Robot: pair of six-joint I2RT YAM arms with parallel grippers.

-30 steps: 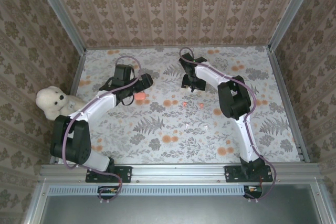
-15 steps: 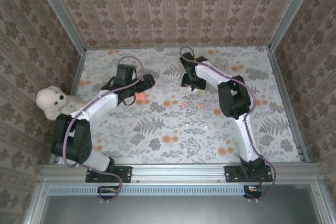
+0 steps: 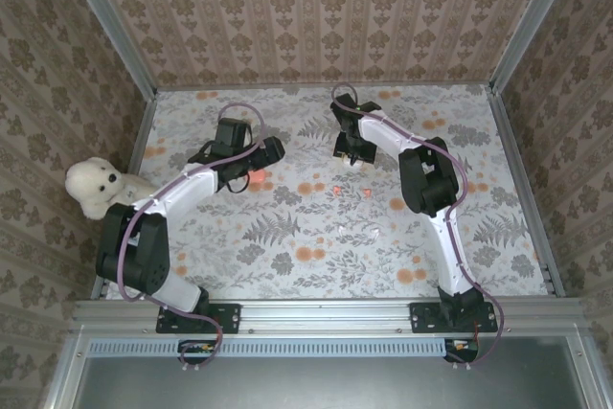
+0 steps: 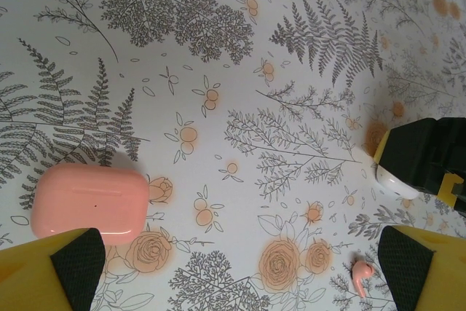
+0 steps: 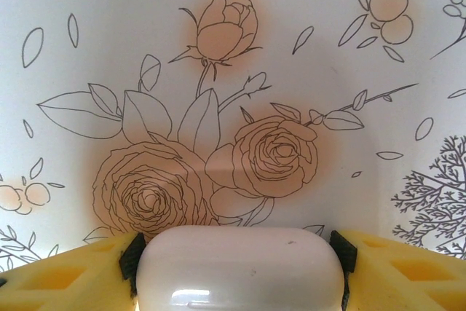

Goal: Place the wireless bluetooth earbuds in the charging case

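A white charging case sits between the yellow fingers of my right gripper, with the black pads touching both of its sides. From above, that gripper is at the table's far middle. A closed pink charging case lies just beside the left finger of my open left gripper, which hovers over the table with nothing between its fingers. A red-orange earbud lies near its right finger. Two red-orange earbuds and two white earbuds lie loose mid-table.
A white plush toy sits at the table's left edge beside the left arm. Patterned walls close in the floral table on three sides. Both cases lie about three hand widths apart, with the right gripper showing in the left wrist view.
The right gripper's jaws have narrowed onto the white case. Both arms have shifted slightly to the right. The earbuds and the pink case have not moved.
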